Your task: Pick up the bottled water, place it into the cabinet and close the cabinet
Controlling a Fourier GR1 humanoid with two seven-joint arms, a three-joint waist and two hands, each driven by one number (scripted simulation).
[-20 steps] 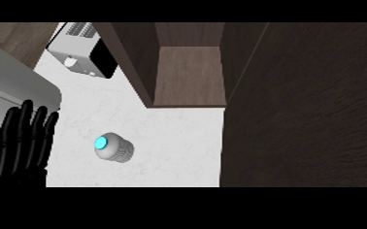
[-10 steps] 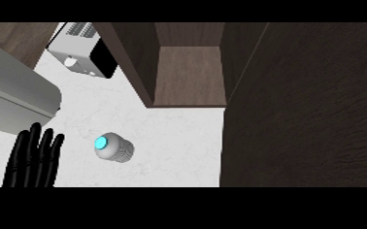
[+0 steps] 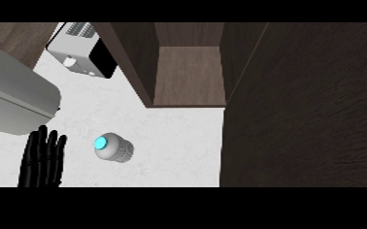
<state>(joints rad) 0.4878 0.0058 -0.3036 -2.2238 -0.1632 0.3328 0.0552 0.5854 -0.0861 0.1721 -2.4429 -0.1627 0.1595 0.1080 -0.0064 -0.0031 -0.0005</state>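
Head view: bottled water (image 3: 114,147) beside fingers (image 3: 43,148).

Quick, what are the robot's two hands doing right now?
Left hand: open, fingers straight, holding nothing, beside the bottled water.
Right hand: not in view.

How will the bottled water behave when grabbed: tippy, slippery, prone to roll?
The bottled water stands upright on the white counter, cap up, so a side nudge would probably tip it. Being round, it would likely roll once down. Its ribbed wall may help the fingers of the left hand, which is open beside it.
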